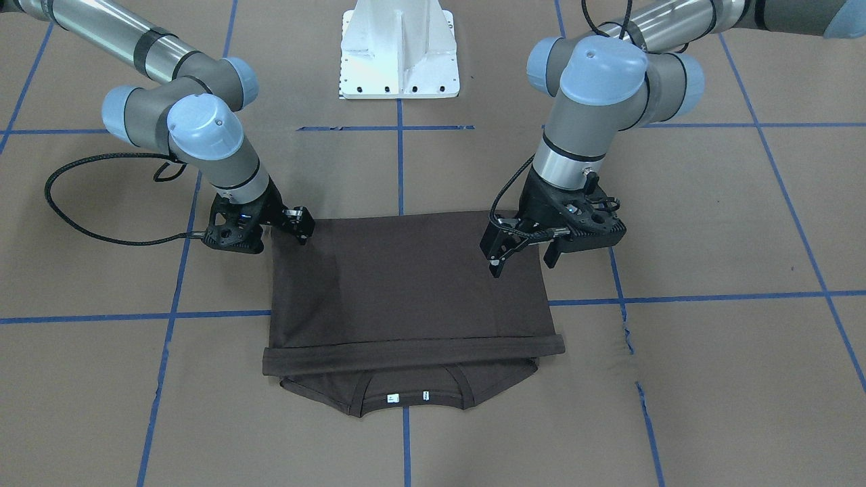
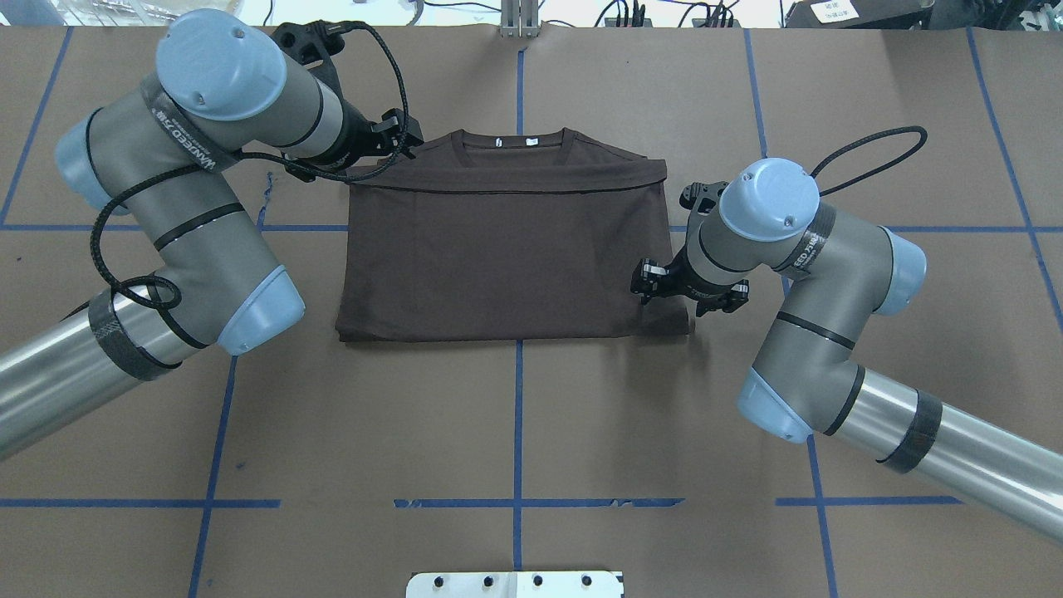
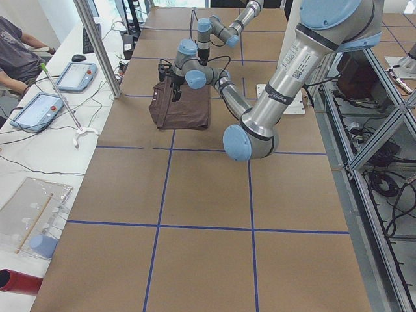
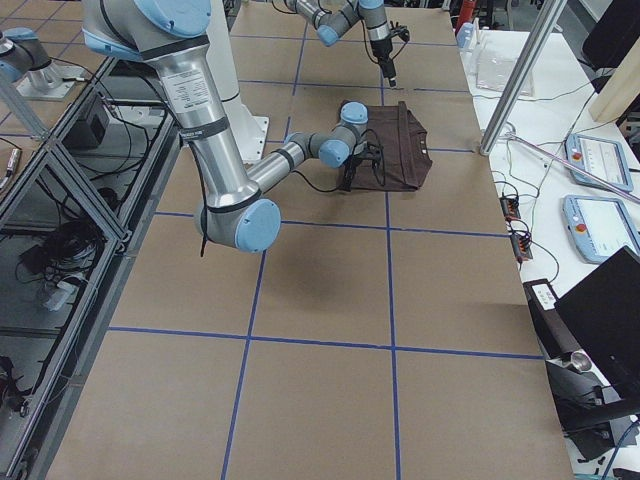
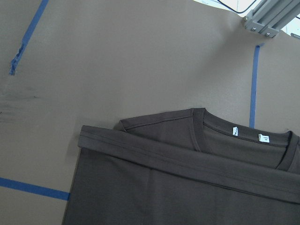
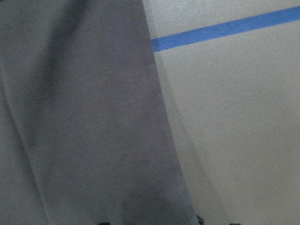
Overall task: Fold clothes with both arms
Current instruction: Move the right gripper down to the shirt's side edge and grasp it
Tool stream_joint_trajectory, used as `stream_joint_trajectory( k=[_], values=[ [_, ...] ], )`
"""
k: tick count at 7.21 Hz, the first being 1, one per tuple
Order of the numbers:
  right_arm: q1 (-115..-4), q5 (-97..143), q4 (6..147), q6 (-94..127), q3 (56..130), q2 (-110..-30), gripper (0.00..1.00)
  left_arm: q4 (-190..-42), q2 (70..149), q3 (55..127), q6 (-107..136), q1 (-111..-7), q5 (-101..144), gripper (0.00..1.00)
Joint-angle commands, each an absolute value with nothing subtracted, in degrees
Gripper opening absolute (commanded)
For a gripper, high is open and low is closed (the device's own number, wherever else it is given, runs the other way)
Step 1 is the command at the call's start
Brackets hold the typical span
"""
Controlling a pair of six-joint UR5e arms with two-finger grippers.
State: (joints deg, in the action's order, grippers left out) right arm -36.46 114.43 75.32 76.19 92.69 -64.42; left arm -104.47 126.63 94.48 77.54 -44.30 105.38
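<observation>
A dark brown T-shirt lies flat on the table, hem folded up almost to the collar; the left gripper hovers spread open above its left side, and the right gripper, still wide open, sits low at its near right corner, likely lining up another fold.

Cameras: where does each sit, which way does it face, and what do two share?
Front-facing: across the table, down on the T-shirt; left arm at right, right arm at left.
Overhead: behind the arms, looking forward, down; both show.
Exterior left: table's left end; left arm near.
Exterior right: right end; right arm near.
Left wrist: above the collar; no arm.
Right wrist: close on fabric.
Shared: front-facing, overhead show neck tags.
</observation>
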Motion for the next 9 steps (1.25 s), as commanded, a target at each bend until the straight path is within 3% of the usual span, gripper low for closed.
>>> stream_joint_trajectory(
  k=[1, 2, 5, 9],
  values=[
    [-36.6, 114.5, 75.3, 75.5, 92.5, -64.5, 0.07, -104.5, 126.8, 94.5, 77.5, -44.3, 105.4, 1.0],
    [-36.6, 114.7, 75.3, 75.4, 92.6, -64.5, 0.0, -104.4, 127.0, 94.5, 77.6, -44.3, 105.4, 1.0],
    [-37.0, 115.5, 75.3, 75.2, 95.1, -66.3, 0.0, -104.4, 127.1, 94.5, 77.6, -44.2, 105.4, 1.0],
    [-23.0, 114.6, 75.8, 80.0, 119.8, -87.6, 0.0, -104.2, 126.9, 95.4, 78.7, -44.2, 105.5, 1.0]
  ],
)
